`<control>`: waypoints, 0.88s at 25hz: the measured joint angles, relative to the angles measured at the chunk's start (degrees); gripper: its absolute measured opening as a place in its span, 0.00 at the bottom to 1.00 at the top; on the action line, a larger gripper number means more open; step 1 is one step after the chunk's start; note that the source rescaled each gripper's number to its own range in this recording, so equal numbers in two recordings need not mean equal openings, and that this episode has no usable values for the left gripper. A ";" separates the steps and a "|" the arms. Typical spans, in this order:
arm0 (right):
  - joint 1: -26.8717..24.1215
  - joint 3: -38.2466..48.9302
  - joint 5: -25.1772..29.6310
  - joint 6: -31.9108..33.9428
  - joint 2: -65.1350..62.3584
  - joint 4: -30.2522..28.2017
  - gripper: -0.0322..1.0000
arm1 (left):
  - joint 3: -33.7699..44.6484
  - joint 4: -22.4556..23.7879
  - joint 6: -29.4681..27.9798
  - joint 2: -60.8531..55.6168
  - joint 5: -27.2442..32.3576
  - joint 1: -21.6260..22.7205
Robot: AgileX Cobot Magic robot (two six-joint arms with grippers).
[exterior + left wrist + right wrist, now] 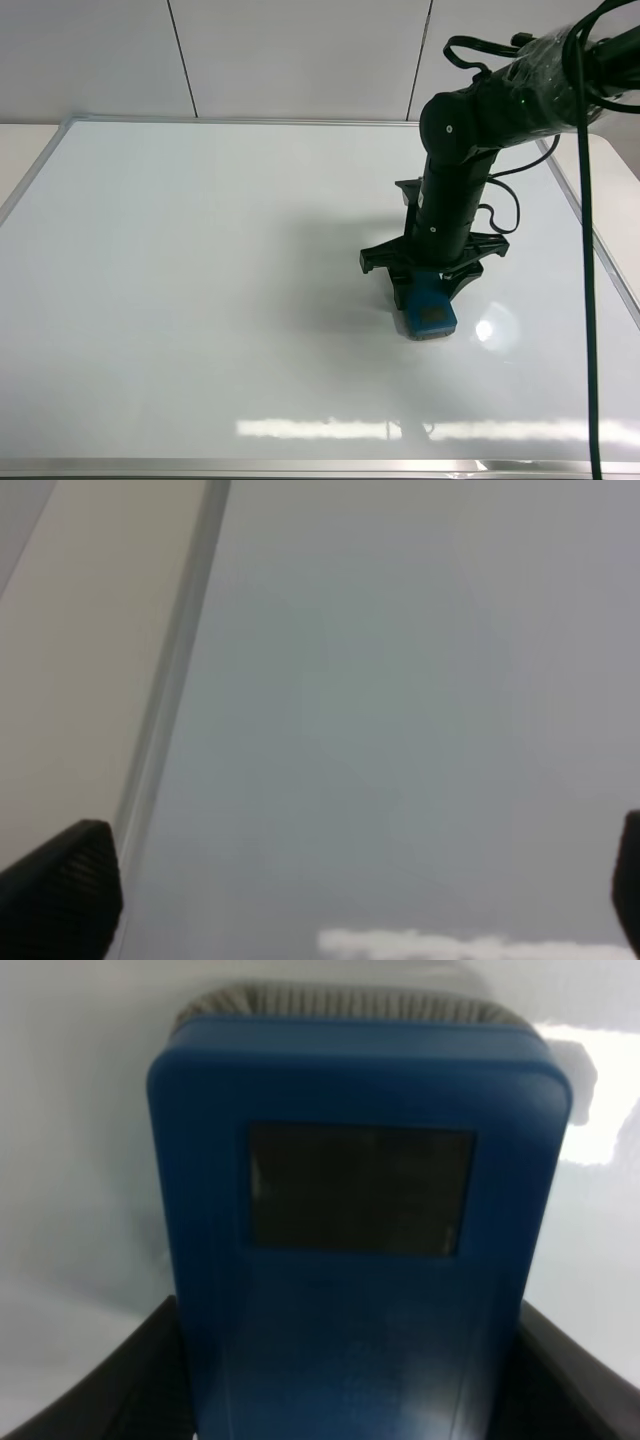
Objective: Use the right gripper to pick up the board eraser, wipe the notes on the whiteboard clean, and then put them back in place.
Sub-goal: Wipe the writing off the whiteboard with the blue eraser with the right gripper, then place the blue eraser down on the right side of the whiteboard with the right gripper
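Currently, the right pincer (430,288) is clamped on the board eraser (432,312), with one black finger pressed against each long side of the blue block. The right wrist view confirms the grip: both fingers (120,1390) flank the board eraser (350,1210) at its near end. Its far end projects forward beyond the right pincer (345,1390).

The eraser sits right of centre on the whiteboard (200,280), in the nearer half of the board, well apart from every edge of the silver frame (300,466). Its blue back faces up and shows a dark grey square patch (360,1188). A ribbed grey felt strip (340,1002) is visible at the far edge, on the side turned toward the board. Whether the felt touches the board cannot be told.

The right arm (470,130) enters from the upper right and descends steeply to the eraser, with black cables (585,250) hanging beside it. A bright glare spot (495,328) lies on the board just to the right of the eraser.

The left pincer (345,885) appears only in the left wrist view. Its fingertips (60,885) are set wide apart and hold nothing. It is positioned above the whiteboard (400,730), near the frame (175,680), beyond which a pale surface (70,660) is visible.
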 joint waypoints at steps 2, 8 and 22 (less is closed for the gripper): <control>0.00 0.22 -0.57 0.00 -0.34 0.00 0.03 | 0.00 0.00 0.00 0.00 0.00 0.00; -0.16 -1.48 -0.47 0.00 -5.40 -1.02 0.03 | 0.00 0.00 0.00 0.00 0.00 0.00; -14.45 -4.41 8.43 1.79 -12.67 -7.05 0.03 | 0.00 0.00 -0.05 0.00 0.00 0.00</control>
